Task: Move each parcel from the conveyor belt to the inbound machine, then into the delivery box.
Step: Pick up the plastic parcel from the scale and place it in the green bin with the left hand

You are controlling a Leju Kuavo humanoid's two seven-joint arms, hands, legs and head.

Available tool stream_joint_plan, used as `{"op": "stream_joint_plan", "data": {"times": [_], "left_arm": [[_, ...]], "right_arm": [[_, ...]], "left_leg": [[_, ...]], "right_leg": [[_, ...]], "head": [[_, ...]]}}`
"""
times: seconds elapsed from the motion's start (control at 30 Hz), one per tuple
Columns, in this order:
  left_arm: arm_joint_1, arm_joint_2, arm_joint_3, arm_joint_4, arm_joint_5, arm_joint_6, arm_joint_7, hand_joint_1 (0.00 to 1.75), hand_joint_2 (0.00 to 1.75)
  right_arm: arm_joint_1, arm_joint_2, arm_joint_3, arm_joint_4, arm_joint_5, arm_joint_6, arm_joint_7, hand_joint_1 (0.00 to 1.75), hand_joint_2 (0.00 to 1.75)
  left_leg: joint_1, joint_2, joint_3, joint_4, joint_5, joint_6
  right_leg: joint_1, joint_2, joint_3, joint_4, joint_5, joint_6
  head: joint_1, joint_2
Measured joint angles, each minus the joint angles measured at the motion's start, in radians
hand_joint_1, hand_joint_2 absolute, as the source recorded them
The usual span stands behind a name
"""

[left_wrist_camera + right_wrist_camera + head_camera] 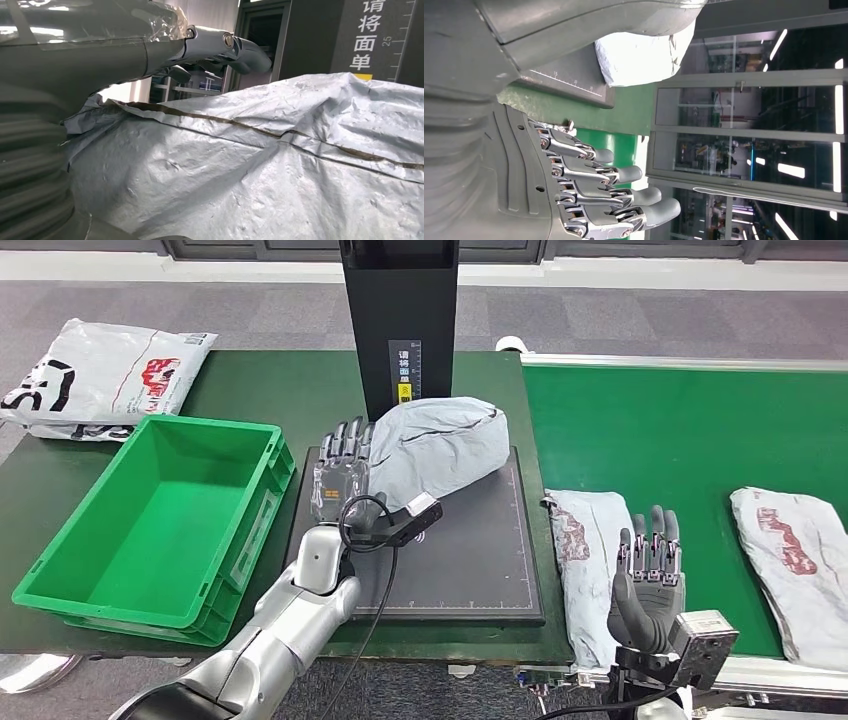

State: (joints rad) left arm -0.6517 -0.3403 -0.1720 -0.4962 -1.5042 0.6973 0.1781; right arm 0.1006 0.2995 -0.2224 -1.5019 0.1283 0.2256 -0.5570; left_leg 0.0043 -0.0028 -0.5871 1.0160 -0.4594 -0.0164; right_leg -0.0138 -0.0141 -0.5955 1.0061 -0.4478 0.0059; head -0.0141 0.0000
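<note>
One grey parcel lies on the black inbound machine, at the foot of its column. The left robot hand rests flat against the parcel's side, fingers straight, gripping nothing. Two more parcels lie on the green conveyor belt, right of the machine. The right robot hand is above the nearer one, fingers apart and empty. One green delivery box stands on the bench left of the machine.
</note>
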Motion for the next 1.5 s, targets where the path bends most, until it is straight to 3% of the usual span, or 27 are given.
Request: {"op": "stream_joint_plan", "data": {"times": [1.5], "left_arm": [[-0.007,0.000,0.001,0.009,0.000,0.000,0.000,0.00,1.75]], "right_arm": [[-0.005,0.000,0.000,0.005,0.000,0.000,0.000,0.00,1.75]], "left_leg": [[0.000,0.000,0.000,0.000,0.000,0.000]], "right_leg": [[0.000,0.000,0.000,0.000,0.000,0.000]], "head": [[0.000,0.000]]}}
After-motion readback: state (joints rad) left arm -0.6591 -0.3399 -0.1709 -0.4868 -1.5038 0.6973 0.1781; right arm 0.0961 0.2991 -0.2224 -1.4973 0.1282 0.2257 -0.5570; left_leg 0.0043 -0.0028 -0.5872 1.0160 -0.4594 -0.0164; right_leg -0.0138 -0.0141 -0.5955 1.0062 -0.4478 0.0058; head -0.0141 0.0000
